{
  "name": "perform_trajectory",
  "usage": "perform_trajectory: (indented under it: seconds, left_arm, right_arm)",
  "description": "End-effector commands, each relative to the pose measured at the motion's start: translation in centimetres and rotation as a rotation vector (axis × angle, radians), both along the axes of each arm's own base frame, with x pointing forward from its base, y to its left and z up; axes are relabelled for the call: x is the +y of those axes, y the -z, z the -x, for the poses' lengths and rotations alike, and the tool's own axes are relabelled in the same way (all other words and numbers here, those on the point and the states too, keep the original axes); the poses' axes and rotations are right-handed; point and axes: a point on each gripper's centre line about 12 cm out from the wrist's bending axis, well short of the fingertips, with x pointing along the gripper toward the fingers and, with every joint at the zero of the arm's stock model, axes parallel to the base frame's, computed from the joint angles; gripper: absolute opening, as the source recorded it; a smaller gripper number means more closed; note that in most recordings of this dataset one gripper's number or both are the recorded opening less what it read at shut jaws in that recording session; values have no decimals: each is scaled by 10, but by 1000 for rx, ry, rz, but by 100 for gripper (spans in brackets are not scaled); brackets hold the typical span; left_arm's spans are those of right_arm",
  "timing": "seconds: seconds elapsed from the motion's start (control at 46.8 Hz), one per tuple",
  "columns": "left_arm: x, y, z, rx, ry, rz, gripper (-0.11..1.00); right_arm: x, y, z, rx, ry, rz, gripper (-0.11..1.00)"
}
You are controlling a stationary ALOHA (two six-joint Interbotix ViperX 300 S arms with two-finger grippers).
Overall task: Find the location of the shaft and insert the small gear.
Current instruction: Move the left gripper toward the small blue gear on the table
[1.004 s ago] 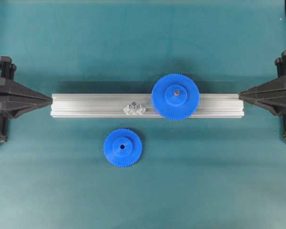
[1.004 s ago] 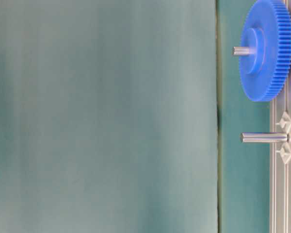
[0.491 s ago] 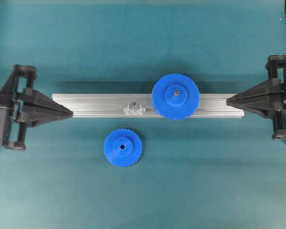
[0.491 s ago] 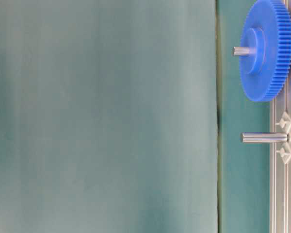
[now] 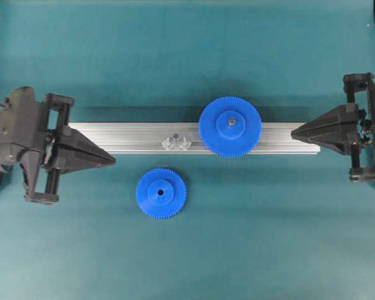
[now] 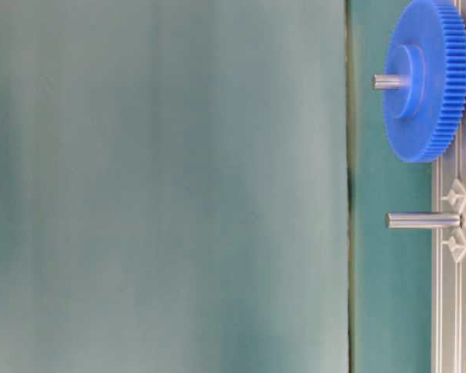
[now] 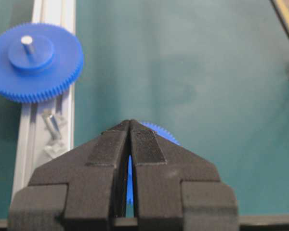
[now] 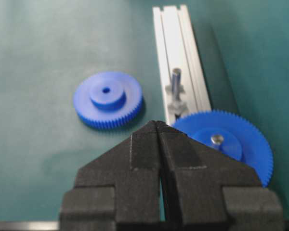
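1. The small blue plastic toothed gear point(image 5: 160, 193) lay flat on the teal table mat point(image 5: 187, 56), hub and dark centre hole facing up, just in front of the long grooved aluminium rail point(image 5: 125, 138) and apart from it; nothing touched it.
2. The thin grey metal shaft point(image 6: 423, 221) stood upright on the rail from a small shiny faceted mount point(image 5: 175, 142), bare along its whole length (so free to take a gear).
3. Just beside it on the same rail sat the larger blue toothed gear point(image 5: 229, 127), already threaded on its own grey pin; the spacing suggested the small gear was meant to mesh with it once seated.
4. The black left gripper point(image 5: 110, 160) had its jaws pressed together with nothing between them, tips pointing across the mat, near the small gear; in the left wrist view the gear's rim peeked out behind the closed tips.
5. The black right gripper point(image 5: 295, 132) was likewise closed and empty, over the rail's far end, well apart from the small gear.
6. Judged from this, the pick-up had not begun: the left jaws would have to part before taking the gear.
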Motion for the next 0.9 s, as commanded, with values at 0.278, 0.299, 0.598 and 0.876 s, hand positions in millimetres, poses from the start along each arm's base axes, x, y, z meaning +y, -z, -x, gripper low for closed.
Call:
perform_trajectory:
  seconds: [0.278, 0.299, 0.598, 0.876]
  left_arm:
    - [-4, 1, -25, 29, 5, -3, -1]
    - [-4, 1, -26, 31, 5, -3, -1]
    - [-8, 16, -44, 89, 12, -9, -1]
    - [-14, 23, -56, 124, 26, -13, -1]
  right_arm:
    - [-4, -3, -2, 41, 21, -14, 0]
    - [-4, -2, -1, 44, 21, -14, 0]
    - [-5, 1, 0, 68, 28, -18, 0]
    - [-6, 2, 0, 71, 34, -18, 0]
